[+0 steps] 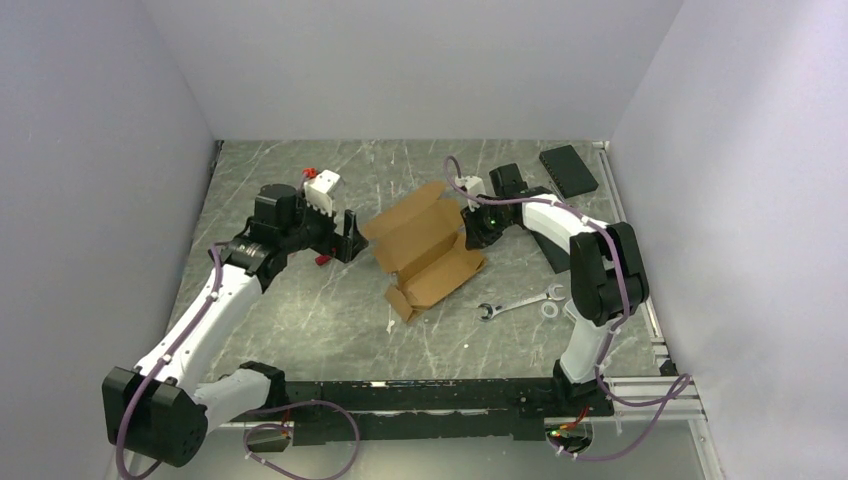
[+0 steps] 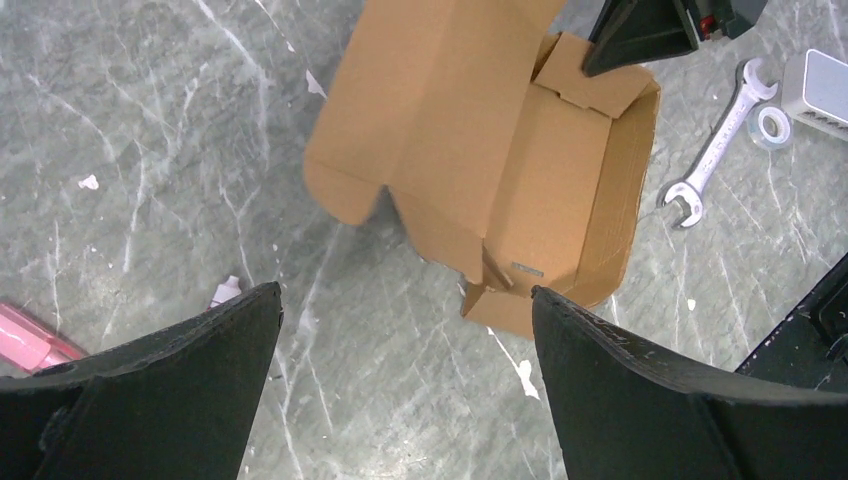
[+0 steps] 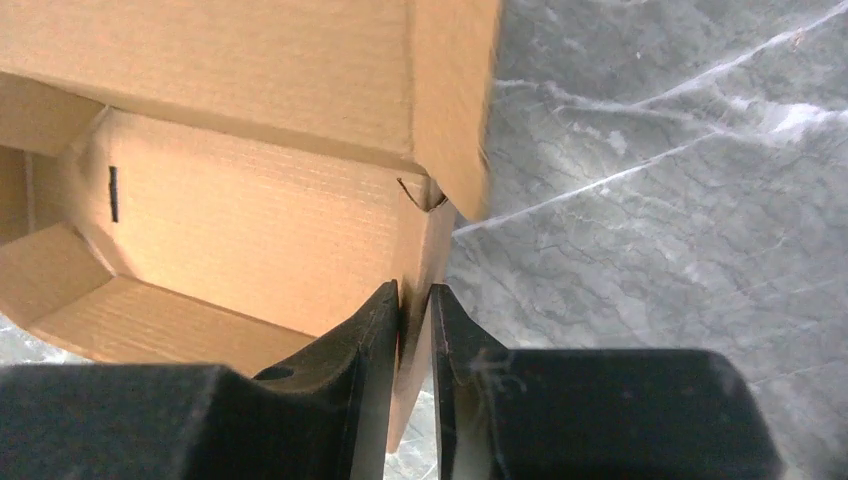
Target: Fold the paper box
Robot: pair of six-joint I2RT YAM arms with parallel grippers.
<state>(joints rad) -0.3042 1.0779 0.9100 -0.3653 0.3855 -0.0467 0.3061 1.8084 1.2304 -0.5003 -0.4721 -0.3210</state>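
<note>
Far left: left gripper point(image 1: 345, 238) gaping wide, gripping nothing. Centre of the table point(image 1: 300, 320): the paper box point(image 1: 425, 250), half-formed, lid flap open. Right: right gripper point(image 3: 415, 330) narrowly astride the box's end wall; cannot tell whether pinching. Risks: unsupported wall springing flat once let go; box dragged or torn if pulled while clamped.

Your left arm point(image 1: 215, 300) reaches forward and inward, the left gripper point(image 2: 405, 300) spread fully wide. Your right arm point(image 1: 590, 270) bends back toward centre, the right gripper point(image 3: 413, 295) nearly closed astride a wall of the paper box point(image 3: 250, 210); a pinch cannot be confirmed.
</note>
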